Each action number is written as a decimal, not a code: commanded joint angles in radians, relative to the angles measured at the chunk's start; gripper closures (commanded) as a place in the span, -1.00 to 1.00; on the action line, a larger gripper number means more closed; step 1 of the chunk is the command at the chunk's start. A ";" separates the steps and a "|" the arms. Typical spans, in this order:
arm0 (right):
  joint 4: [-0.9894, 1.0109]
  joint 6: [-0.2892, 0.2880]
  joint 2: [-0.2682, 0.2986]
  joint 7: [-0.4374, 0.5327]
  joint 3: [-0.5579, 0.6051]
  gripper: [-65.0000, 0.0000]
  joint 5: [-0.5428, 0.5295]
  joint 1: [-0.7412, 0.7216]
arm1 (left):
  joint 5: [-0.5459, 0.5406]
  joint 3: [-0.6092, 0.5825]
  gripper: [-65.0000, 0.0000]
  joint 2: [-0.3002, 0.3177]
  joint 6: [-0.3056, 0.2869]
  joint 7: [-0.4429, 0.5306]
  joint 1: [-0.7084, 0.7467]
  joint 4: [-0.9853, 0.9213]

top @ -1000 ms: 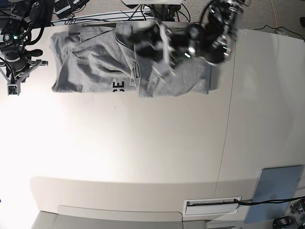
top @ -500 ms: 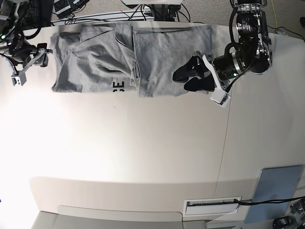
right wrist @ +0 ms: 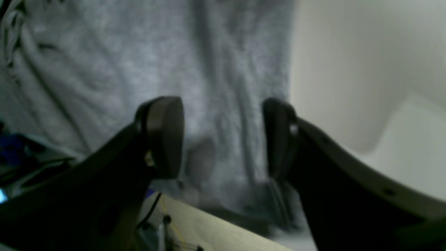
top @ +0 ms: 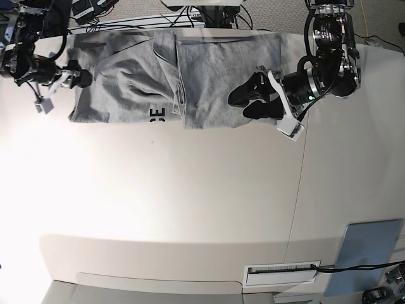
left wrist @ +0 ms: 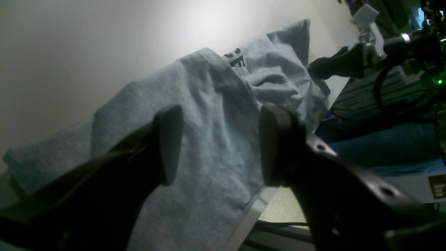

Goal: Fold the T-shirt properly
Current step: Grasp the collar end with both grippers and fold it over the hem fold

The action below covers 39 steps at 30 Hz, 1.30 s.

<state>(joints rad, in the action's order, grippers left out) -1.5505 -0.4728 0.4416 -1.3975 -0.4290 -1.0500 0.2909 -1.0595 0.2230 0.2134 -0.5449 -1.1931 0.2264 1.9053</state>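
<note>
The grey T-shirt (top: 215, 76) lies along the table's far edge, folded into a long band with rumpled layers on its left half. Black lettering (top: 156, 114) shows at its near edge and also in the left wrist view as lettering (left wrist: 235, 60). My left gripper (top: 239, 104) hovers open over the T-shirt's right part, and its fingers (left wrist: 169, 144) frame plain cloth (left wrist: 216, 146). At the T-shirt's left edge my right gripper (top: 79, 73) is open. From its wrist, my right gripper (right wrist: 221, 139) holds nothing above the grey cloth (right wrist: 223, 69).
Bare white table (top: 164, 202) spreads in front of the shirt, with a seam (top: 302, 164) running down its right side. A blue-grey panel (top: 367, 250) and a labelled slot (top: 281, 271) sit at the near right. Cables (top: 126, 22) run behind the table's far edge.
My left arm swung off the shirt's middle to its right part, then edged slightly left. My right arm came over from the table's left part to the shirt's left edge.
</note>
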 commanded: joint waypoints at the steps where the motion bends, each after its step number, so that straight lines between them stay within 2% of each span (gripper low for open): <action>1: -0.011 -0.005 0.018 0.007 0.017 -0.10 -0.018 -0.006 | -0.016 0.002 -0.10 0.005 -0.007 0.015 -0.007 0.018; 9: -0.011 -0.004 0.016 0.021 0.120 -0.06 0.004 -0.006 | 0.019 0.002 -0.10 0.005 -0.007 0.014 -0.006 0.018; 11: -0.011 -0.004 0.015 0.042 0.120 0.20 0.016 -0.006 | 0.020 0.002 -0.10 0.005 -0.007 0.014 -0.004 0.018; 14: -0.011 -0.002 0.016 0.132 0.120 0.80 0.121 -0.006 | 0.024 0.002 -0.10 0.005 -0.008 0.014 0.003 0.018; 16: -0.012 0.020 0.019 0.226 0.119 1.00 0.208 -0.006 | 0.049 0.002 -0.10 0.005 -0.022 0.015 0.012 0.018; 19: -0.013 0.069 0.039 0.344 0.100 1.00 0.300 -0.006 | 0.112 0.002 -0.10 0.005 -0.032 0.015 0.028 0.018; 21: -0.014 0.073 0.063 0.361 0.072 1.00 0.311 -0.006 | 0.163 0.002 -0.10 0.005 -0.032 0.026 0.040 0.018; 26: -0.084 0.073 0.102 0.307 -0.014 1.00 0.309 -0.005 | 0.330 0.002 -0.10 0.005 0.023 0.200 0.089 -0.011; 28: -0.164 0.073 0.101 0.254 -0.043 1.00 0.294 -0.005 | 0.373 0.002 -0.10 0.001 0.023 0.243 0.106 -0.040; 30: -0.262 0.075 0.099 0.197 -0.051 1.00 0.254 -0.003 | 0.364 -0.002 -0.10 -0.003 0.008 0.251 0.112 -0.073; 32: -0.370 0.092 0.069 0.170 -0.048 1.00 0.249 0.002 | 0.358 -0.025 -0.10 -0.003 -0.006 0.252 0.111 -0.103; 35: -0.508 0.105 -0.041 0.158 -0.042 1.00 0.251 0.008 | 0.357 -0.090 -0.10 -0.003 -0.005 0.251 0.106 -0.130; 37: -0.586 0.108 -0.115 0.144 -0.017 1.00 0.257 0.014 | 0.360 -0.142 -0.10 -0.003 0.016 0.255 0.106 -0.145; 39: -0.649 0.119 -0.173 0.146 0.029 1.00 0.266 0.029 | 0.395 -0.191 -0.10 -0.002 0.050 0.299 0.106 -0.163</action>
<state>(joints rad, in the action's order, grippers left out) -2.1818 -0.3523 0.2546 -1.2785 -0.3931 -0.7662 0.3244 -0.6563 0.0292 0.2081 -0.4923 -0.8997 0.3378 1.7294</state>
